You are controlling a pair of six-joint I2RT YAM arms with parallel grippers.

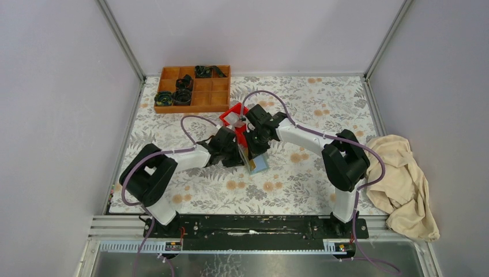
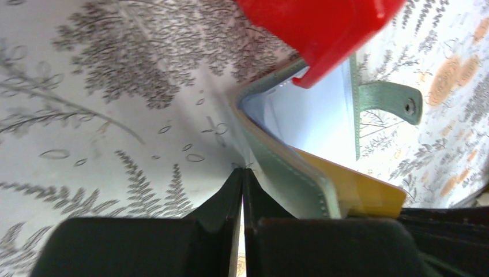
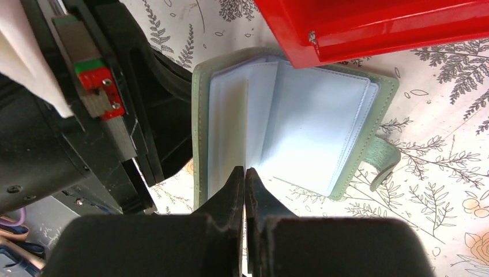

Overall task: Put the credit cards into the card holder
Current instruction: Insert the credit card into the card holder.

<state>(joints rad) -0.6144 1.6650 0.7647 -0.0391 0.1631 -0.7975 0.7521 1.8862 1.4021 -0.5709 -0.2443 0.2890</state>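
The sage-green card holder (image 3: 311, 115) lies open on the flowered table, just in front of a red bin (image 3: 375, 23), its pale pockets facing up. My right gripper (image 3: 245, 170) is shut on a yellow-tan credit card (image 2: 363, 187), which shows edge-on in the right wrist view and sticks out of the holder's pocket. My left gripper (image 2: 242, 170) is shut with nothing between its fingers, its tips beside the holder's raised green cover (image 2: 288, 173). From above, both grippers meet over the card holder (image 1: 259, 164). No other cards are in view.
The red bin (image 1: 233, 115) stands right behind the card holder and touches its far edge. A brown wooden compartment tray (image 1: 193, 89) with black parts sits at the back left. A beige cloth (image 1: 403, 184) lies at the right edge. The holder's strap tab (image 3: 383, 161) points right.
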